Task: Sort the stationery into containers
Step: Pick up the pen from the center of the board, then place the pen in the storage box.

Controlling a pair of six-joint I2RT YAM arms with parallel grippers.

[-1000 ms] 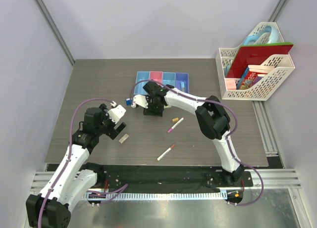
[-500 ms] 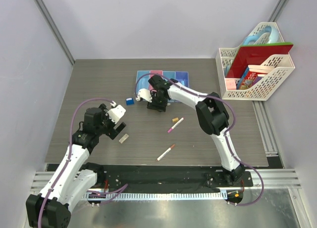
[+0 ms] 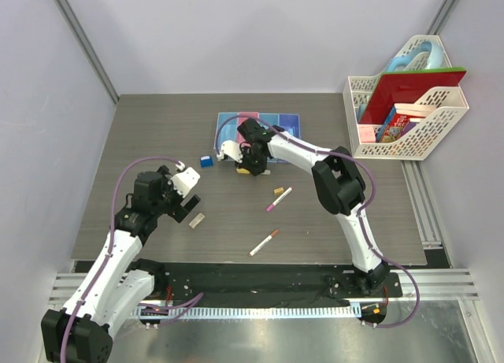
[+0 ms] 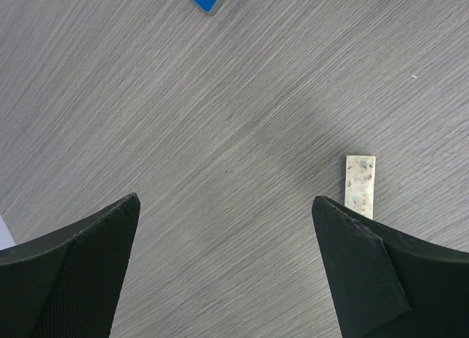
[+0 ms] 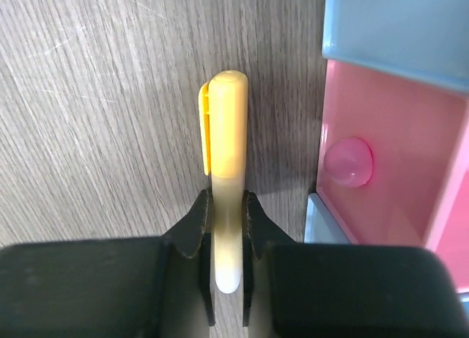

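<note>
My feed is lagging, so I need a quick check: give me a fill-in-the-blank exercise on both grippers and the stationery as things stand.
1. The right gripper is shut on the ____ highlighter.
2. The left gripper hangs ____ above the table, holding nothing.
3. The small pink dome sits inside the ____ bin.
4. ____ thin white pens lie loose on the table.

Missing words: yellow; open; pink; two.

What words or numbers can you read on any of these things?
None can be read.
The books in the white basket: colourful print, too small to read.
The yellow highlighter and the beige eraser: no writing shows.
</note>
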